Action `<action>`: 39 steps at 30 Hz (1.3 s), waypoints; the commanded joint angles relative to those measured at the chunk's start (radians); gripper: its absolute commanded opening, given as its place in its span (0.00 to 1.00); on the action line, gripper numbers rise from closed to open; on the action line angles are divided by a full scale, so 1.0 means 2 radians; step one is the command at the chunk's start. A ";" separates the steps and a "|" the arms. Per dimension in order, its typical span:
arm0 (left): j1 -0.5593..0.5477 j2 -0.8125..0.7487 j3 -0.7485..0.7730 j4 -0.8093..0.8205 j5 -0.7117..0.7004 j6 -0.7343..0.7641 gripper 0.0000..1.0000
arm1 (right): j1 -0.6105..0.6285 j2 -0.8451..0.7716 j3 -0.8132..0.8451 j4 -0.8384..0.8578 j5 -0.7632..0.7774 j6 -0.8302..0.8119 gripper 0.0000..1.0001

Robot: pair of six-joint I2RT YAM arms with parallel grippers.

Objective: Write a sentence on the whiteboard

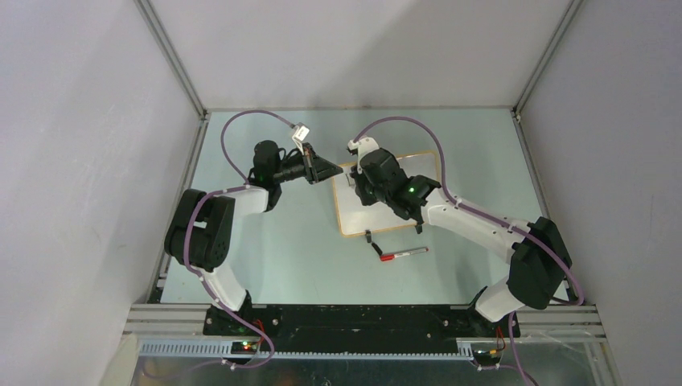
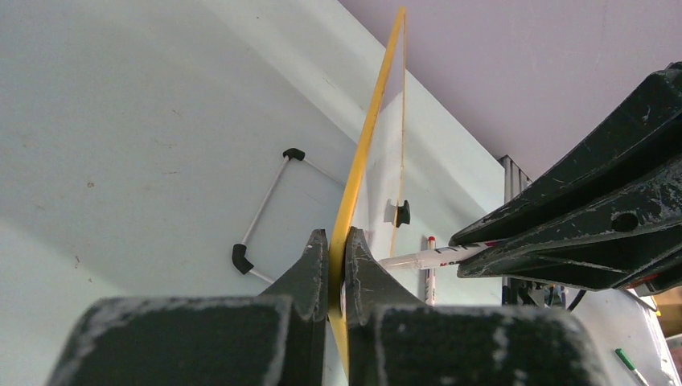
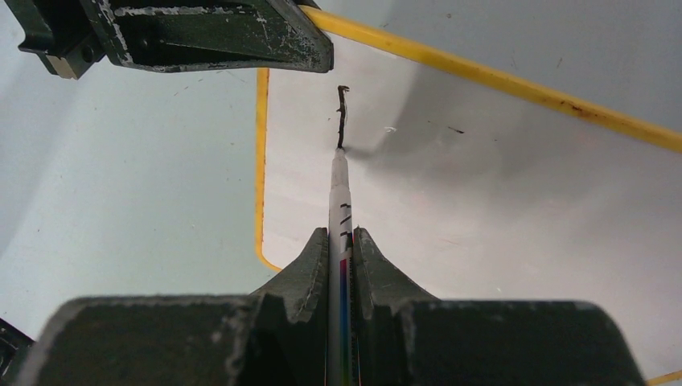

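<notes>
The left jaws are clamped tight on the thin yellow-orange frame of the whiteboard [image 2: 366, 137], one finger on each face, so the left wrist camera sees the board edge-on. From above, that grip sits on the board's left edge near its far corner. The right jaws are shut on a white marker [image 3: 338, 193], which runs straight out between the fingers. Its tip touches the white surface [image 3: 499, 201] at the lower end of a short black stroke [image 3: 343, 117], close to the corner where the left jaws hold. That single stroke is all of the sentence that shows.

The whiteboard [image 1: 358, 219] is in the middle of the pale green table [image 1: 273, 241], turned slightly askew, with the right arm reaching over most of it. It does not lie flat but is lifted at the gripped edge. A small black clip foot [image 1: 369, 236] juts from its near edge. Just beside that, a second pen with a red cap [image 1: 402, 253] lies loose on the table, apart from the board
</notes>
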 commanded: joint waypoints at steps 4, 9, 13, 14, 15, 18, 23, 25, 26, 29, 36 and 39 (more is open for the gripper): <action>-0.009 -0.002 0.005 -0.044 -0.044 0.055 0.05 | 0.001 -0.039 -0.003 0.037 -0.019 -0.008 0.00; -0.009 -0.004 0.004 -0.044 -0.044 0.055 0.05 | 0.002 -0.040 -0.007 0.062 -0.020 -0.016 0.00; -0.009 -0.002 0.004 -0.042 -0.044 0.054 0.05 | 0.000 -0.030 -0.007 0.070 -0.010 -0.016 0.00; -0.010 -0.002 0.004 -0.042 -0.044 0.055 0.05 | 0.000 -0.028 -0.007 0.072 -0.008 -0.016 0.00; -0.010 -0.002 0.004 -0.042 -0.044 0.055 0.05 | 0.000 -0.026 -0.006 0.074 -0.007 -0.016 0.00; -0.011 -0.002 0.004 -0.042 -0.044 0.054 0.05 | 0.000 -0.022 -0.006 0.078 -0.001 -0.016 0.00; -0.010 -0.002 0.005 -0.042 -0.044 0.055 0.05 | -0.003 -0.019 -0.005 0.080 0.003 -0.016 0.00; -0.010 -0.002 0.005 -0.042 -0.043 0.054 0.05 | -0.003 -0.016 -0.003 0.078 0.006 -0.015 0.00; -0.010 -0.002 0.005 -0.042 -0.044 0.055 0.06 | -0.004 -0.015 -0.003 0.077 0.006 -0.015 0.00; -0.011 -0.001 0.005 -0.042 -0.044 0.054 0.05 | -0.004 -0.013 -0.002 0.075 0.012 -0.015 0.00; -0.010 -0.002 0.005 -0.043 -0.044 0.054 0.05 | -0.005 -0.010 -0.002 0.069 0.015 -0.015 0.00; -0.010 -0.001 0.005 -0.043 -0.044 0.054 0.05 | -0.006 -0.009 -0.002 0.069 0.017 -0.014 0.00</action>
